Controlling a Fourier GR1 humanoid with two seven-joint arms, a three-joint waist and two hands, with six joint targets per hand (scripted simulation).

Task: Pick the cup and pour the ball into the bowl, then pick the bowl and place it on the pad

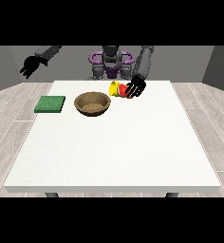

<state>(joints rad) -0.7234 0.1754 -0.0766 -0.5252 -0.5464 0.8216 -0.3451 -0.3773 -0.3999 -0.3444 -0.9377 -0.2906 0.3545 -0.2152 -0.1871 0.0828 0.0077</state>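
Front view: at the view's right, black hand [135, 88] low over the far part of the table [114, 152], fingers curled round the red part of the cup [119, 90], cup tipped on its side with the yellow end pointing toward the view's left. Ball impossible to make out, whether inside the cup or elsewhere. Just beyond the cup's yellow end, toward the view's left and a little nearer the camera, brown bowl [92, 104] sitting upright on the tabletop, apart from the cup, nothing visible inside it. Further to the view's left, green square pad [50, 104] lying flat near the table's edge, apart from the bowl, bare on top. Higher up and past the table's edge at the view's left, other hand [31, 66] raised in the air on a bent grey arm, fingers hanging down and spread apart, holding nothing, well apart from everything on the table. Behind the far edge, grey torso with purple rings [111, 59] at the hips. Around the table, pale wooden floor [9, 114] and grey walls.
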